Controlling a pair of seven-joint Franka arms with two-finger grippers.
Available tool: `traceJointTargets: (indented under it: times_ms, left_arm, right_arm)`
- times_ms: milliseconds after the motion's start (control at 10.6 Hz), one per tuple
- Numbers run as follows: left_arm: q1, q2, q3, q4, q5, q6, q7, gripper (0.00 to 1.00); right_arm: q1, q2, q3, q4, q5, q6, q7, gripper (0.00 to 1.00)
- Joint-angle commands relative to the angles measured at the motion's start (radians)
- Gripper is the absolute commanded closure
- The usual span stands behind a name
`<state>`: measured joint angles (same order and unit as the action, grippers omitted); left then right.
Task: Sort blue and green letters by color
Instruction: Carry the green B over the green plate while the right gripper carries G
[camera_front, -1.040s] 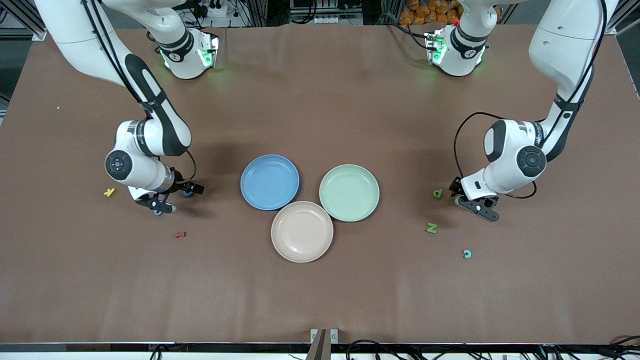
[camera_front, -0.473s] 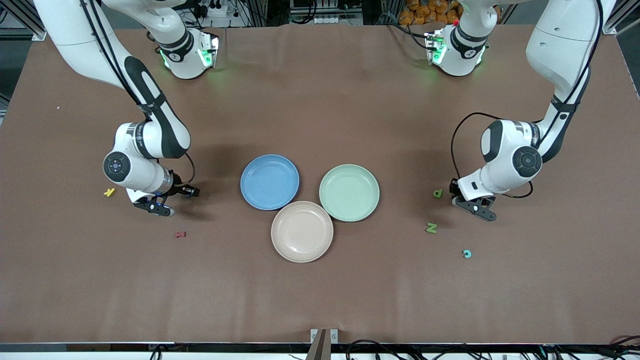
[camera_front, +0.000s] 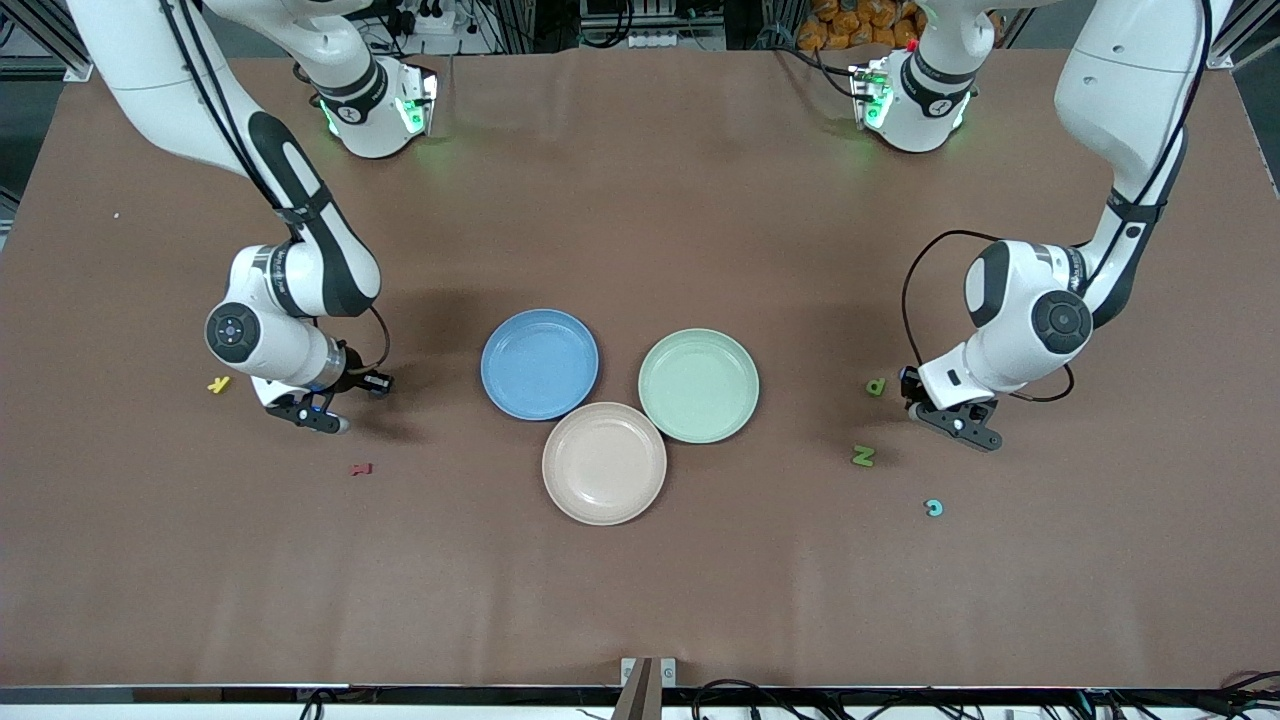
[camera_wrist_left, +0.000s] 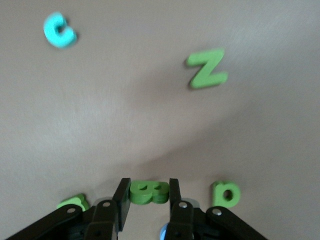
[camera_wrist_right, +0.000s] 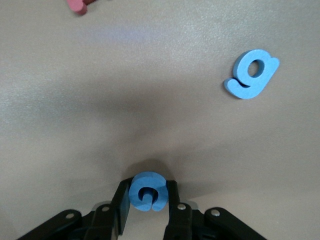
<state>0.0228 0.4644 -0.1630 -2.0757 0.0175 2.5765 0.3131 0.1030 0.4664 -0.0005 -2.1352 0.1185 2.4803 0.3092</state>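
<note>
My left gripper (camera_wrist_left: 147, 187) is shut on an olive green letter B (camera_wrist_left: 148, 193), low at the table near the left arm's end (camera_front: 945, 412). More green letters lie close by: a Z-like one (camera_wrist_left: 207, 68), also in the front view (camera_front: 863, 456), a P (camera_front: 876, 386), and a piece partly hidden by the fingers (camera_wrist_left: 72, 202). My right gripper (camera_wrist_right: 146, 189) is shut on a blue letter G (camera_wrist_right: 147, 192), low at the table toward the right arm's end (camera_front: 318, 412). A second blue letter, shaped like a g (camera_wrist_right: 251, 74), lies flat nearby.
A blue plate (camera_front: 539, 363), a green plate (camera_front: 698, 385) and a beige plate (camera_front: 604, 463) sit together mid-table, all bare. A teal C (camera_front: 934, 508) lies near the green letters. A yellow letter (camera_front: 218, 384) and a dark red letter (camera_front: 361, 468) lie near the right gripper.
Both grippers have closed, the left on the green B and the right on the blue G. Both hands shifted only slightly over the table.
</note>
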Motion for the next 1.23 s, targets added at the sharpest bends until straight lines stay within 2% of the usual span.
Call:
traceJointTargets:
  times_ms: [0,95,189,284,473,567,756,945,1040,1134]
  left_arm:
    - [-0.015,-0.059,-0.093,0.089,0.012,-0.137,-0.224,0.99]
    - [-0.027,-0.049,-0.139,0.147,0.015,-0.194,-0.341,0.98]
    - [-0.078,-0.046,-0.145,0.195,0.015,-0.226,-0.432,0.98]
    - [-0.134,-0.030,-0.145,0.230,0.015,-0.236,-0.536,0.97]
    - [-0.252,0.022,-0.141,0.299,0.022,-0.236,-0.784,0.96]
    - [-0.295,0.061,-0.136,0.340,0.028,-0.236,-0.871,0.90]
    - [-0.316,0.102,-0.136,0.384,0.035,-0.236,-0.908,0.71]
    - [-0.334,0.111,-0.135,0.387,0.035,-0.236,-0.927,0.70]
    - [-0.339,0.111,-0.133,0.387,0.035,-0.236,-0.930,0.64]
    - [-0.328,0.100,-0.132,0.385,0.036,-0.236,-0.931,0.01]
  right_arm:
    - [0.009,-0.050,0.007,0.006,0.007,-0.085,0.011,1.00]
    - [0.033,-0.067,0.008,0.012,0.015,-0.115,0.019,1.00]
    - [0.053,-0.075,0.011,0.026,0.016,-0.130,0.048,1.00]
    - [0.069,-0.072,0.040,0.058,0.018,-0.151,0.104,1.00]
    - [0.076,-0.061,0.141,0.116,0.035,-0.169,0.265,1.00]
    - [0.086,-0.058,0.193,0.141,0.094,-0.169,0.322,1.00]
    - [0.159,-0.051,0.203,0.184,0.153,-0.170,0.414,1.00]
    - [0.262,-0.049,0.201,0.210,0.153,-0.170,0.584,1.00]
    - [0.305,-0.043,0.201,0.225,0.151,-0.170,0.649,1.00]
    - [0.314,-0.035,0.200,0.238,0.151,-0.170,0.672,1.00]
